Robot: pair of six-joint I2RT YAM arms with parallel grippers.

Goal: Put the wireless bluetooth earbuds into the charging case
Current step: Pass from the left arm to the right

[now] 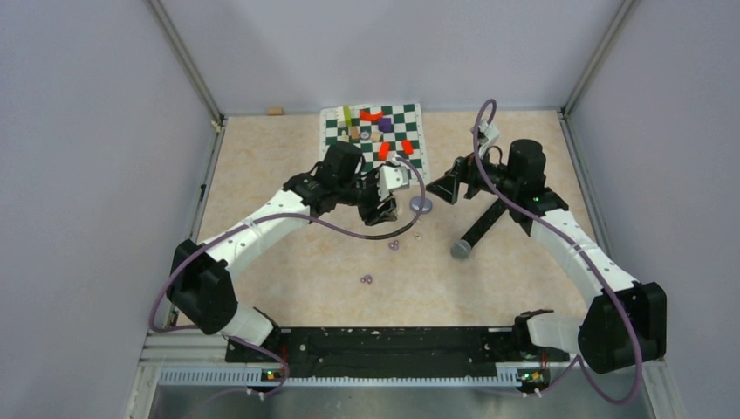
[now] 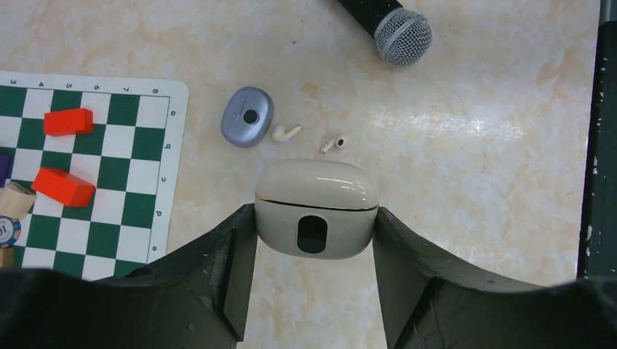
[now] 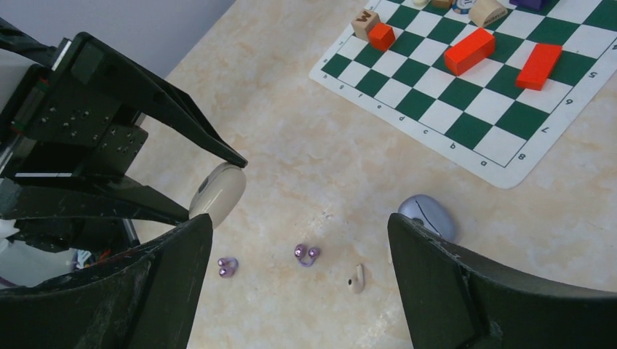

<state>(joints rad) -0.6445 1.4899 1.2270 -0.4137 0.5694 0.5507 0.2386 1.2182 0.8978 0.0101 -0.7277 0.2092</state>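
Two tiny purple earbuds lie apart on the beige table, one [image 3: 306, 254] seen through my right gripper's gap and another [image 3: 228, 267] to its left; the top view shows them too [image 1: 394, 243] [image 1: 366, 280]. My left gripper [image 2: 314, 218] is shut on a cream charging case [image 2: 316, 207] with its lid closed, also seen from the right wrist [image 3: 218, 191]. A lavender-grey case [image 2: 247, 116], also closed, rests on the table beyond it. My right gripper [image 3: 300, 225] hangs open near the lavender-grey case, holding nothing.
Two white stem earbuds [image 2: 286, 132] [image 2: 334, 144] lie next to the lavender-grey case. A black microphone [image 2: 396, 29] rests to the right. A green-and-white chessboard mat [image 1: 417, 161] with red blocks [image 2: 68, 121] and wooden pieces sits at the back.
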